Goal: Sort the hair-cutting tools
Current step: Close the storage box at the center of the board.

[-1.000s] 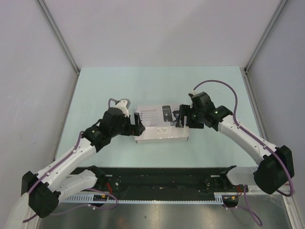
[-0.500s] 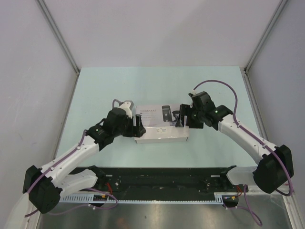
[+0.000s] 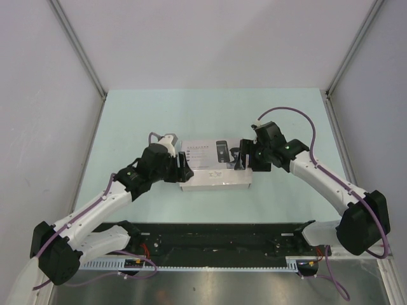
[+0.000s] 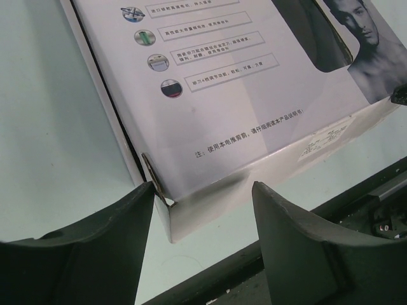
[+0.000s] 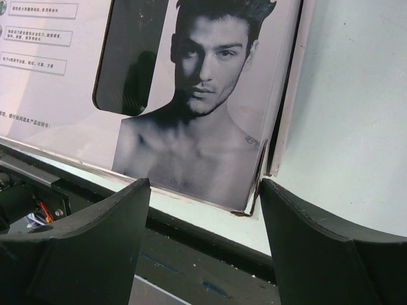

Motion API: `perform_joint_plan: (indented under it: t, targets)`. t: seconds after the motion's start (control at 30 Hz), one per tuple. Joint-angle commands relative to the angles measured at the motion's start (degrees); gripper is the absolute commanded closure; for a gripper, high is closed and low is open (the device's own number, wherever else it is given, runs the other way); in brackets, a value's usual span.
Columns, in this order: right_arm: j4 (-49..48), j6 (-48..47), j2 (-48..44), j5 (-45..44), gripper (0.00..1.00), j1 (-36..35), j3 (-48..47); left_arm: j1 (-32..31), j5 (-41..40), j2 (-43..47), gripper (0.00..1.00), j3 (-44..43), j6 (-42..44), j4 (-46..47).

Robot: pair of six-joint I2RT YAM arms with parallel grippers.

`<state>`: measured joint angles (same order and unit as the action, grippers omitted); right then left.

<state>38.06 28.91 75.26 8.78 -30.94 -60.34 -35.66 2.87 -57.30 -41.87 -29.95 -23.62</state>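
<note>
Pale green counter (image 3: 210, 114), with grey walls (image 3: 38, 95) around it, carries a flat white box (image 3: 215, 179) at its middle, its printed lid (image 4: 241, 95) on. The hair-cutting tools are hidden from every view. Left jaws stand open astride the box's near left corner, gripping nothing. Right jaws stand open too, astride the near right corner, where the lid shows a man's portrait (image 5: 210, 95). A black rail (image 3: 216, 236) runs along the counter's near edge.
</note>
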Motion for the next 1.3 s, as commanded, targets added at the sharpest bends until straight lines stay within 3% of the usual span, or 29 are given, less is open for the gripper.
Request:
perform_joint_plan:
  t: [0.0,0.43,0.83,1.27]
  targets:
    - [-1.24,0.54,0.67,2.47,0.26,-0.09,-2.42,-0.55,1.44,1.22,0.32,0.38,-1.42,1.73]
    - [3.34,-0.34,3.66,2.3,0.24,0.79,-2.42,-0.46,0.47,-0.45,0.33,1.44,-6.26,-1.08]
    - [-3.69,-6.4,0.23,-3.15,0.12,0.79,-1.89,-0.55,-1.55,1.23,0.12,0.3,-1.17,-0.82]
    - [-11.78,-6.14,1.11,0.89,0.11,0.53,3.91,-0.55,1.43,0.17,0.14,4.42,-3.8,1.55]
